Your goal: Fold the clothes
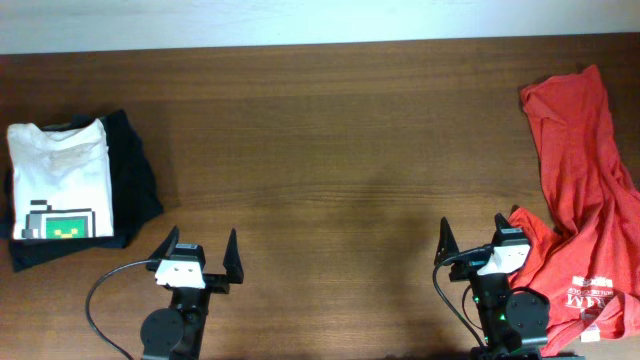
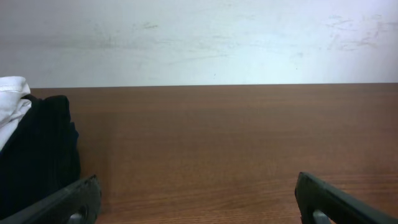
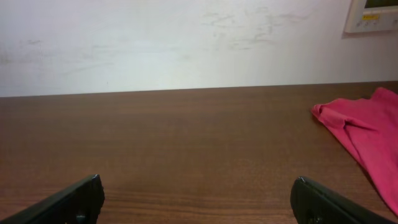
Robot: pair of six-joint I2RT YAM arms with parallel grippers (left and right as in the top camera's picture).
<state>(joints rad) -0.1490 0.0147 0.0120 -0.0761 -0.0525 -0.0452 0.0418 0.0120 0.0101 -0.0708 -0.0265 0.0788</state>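
A crumpled red shirt [image 1: 580,190] lies unfolded at the table's right side, also seen at the right edge of the right wrist view [image 3: 367,127]. A folded white shirt with a green pixel print [image 1: 58,180] lies on a folded black garment [image 1: 135,185] at the left. The black garment also shows in the left wrist view [image 2: 37,155]. My left gripper [image 1: 203,247] is open and empty near the front edge. My right gripper [image 1: 475,235] is open and empty, its right side above the red shirt's edge.
The brown wooden table [image 1: 330,150] stretches between the two piles. A pale wall [image 3: 174,43] runs behind the table's far edge, with a small panel [image 3: 373,15] at its upper right.
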